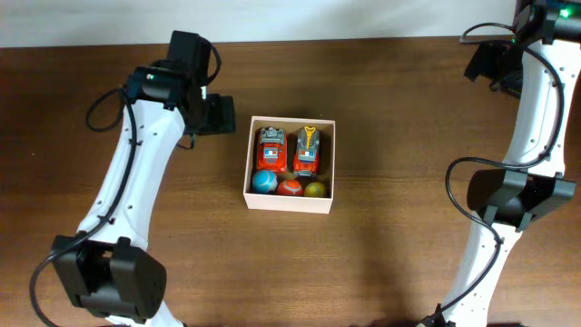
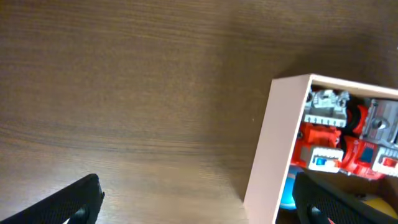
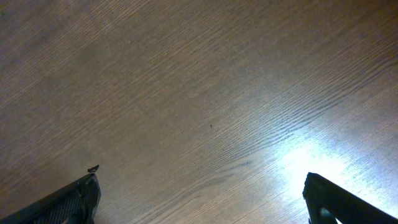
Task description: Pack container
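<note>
- Brown wood-grain worktop [image 1: 381, 272] fills all three views; a glare patch washes out the grain in the right wrist view.
- Left arm [image 1: 118, 209] rises from the near left corner, and its base is cut off by the near edge.
- Container [image 1: 289, 202] stands upright mid-worktop, open-topped.
- Inside, along the near wall: blue ball [image 1: 264, 182], red ball [image 1: 290, 188], yellow ball [image 1: 315, 190]. Two red trucks [image 1: 270, 148] stand side by side behind them.
- Left gripper [image 1: 221, 115] is just beside the container's far left corner, not touching; jaws spread wide, empty. In its wrist view one finger [image 2: 329, 199] covers part of the container, and the frame crops the rest.
- Right gripper [image 3: 200, 180] is spread wide over bare wood, empty. Overhead, it is hard to make out near the far right corner.
</note>
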Robot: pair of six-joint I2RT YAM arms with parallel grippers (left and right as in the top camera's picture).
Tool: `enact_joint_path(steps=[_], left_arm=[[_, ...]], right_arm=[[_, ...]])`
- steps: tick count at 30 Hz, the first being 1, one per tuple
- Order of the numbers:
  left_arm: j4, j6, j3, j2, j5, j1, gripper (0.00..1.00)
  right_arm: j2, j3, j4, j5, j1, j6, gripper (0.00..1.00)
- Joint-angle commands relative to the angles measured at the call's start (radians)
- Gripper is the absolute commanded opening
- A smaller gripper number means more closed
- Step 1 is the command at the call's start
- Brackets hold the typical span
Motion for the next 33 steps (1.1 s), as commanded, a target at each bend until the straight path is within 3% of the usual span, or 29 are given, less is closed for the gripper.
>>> enact_joint_path(steps=[1, 8, 12, 21, 27, 33], left_arm=[[-0.032, -0.017, 0.016, -0.015, -0.012, 0.003, 0.99], [-0.088, -0.024, 0.016, -0.019, -0.080, 0.035, 0.99], [-0.116, -0.086, 0.016, -0.050, -0.080, 0.101, 0.99], [-0.074, -0.064, 0.014, -0.251, -0.083, 0.228, 0.99], [0.207, 0.032, -0.130, -0.492, -0.071, 0.240, 0.99], [0.583, 0.192, -0.499, -0.776, 0.061, 0.240, 0.99]], right_arm=[[-0.037, 0.017, -0.006, 0.002, -0.003, 0.008, 0.99], [-0.037, 0.017, -0.006, 0.002, -0.003, 0.008, 0.99], [-0.037, 0.017, -0.006, 0.002, -0.003, 0.008, 0.99], [-0.037, 0.017, -0.006, 0.002, -0.003, 0.008, 0.99], [-0.037, 0.017, -0.006, 0.002, -0.003, 0.008, 0.99], [-0.037, 0.017, -0.006, 0.002, -0.003, 0.008, 0.99]])
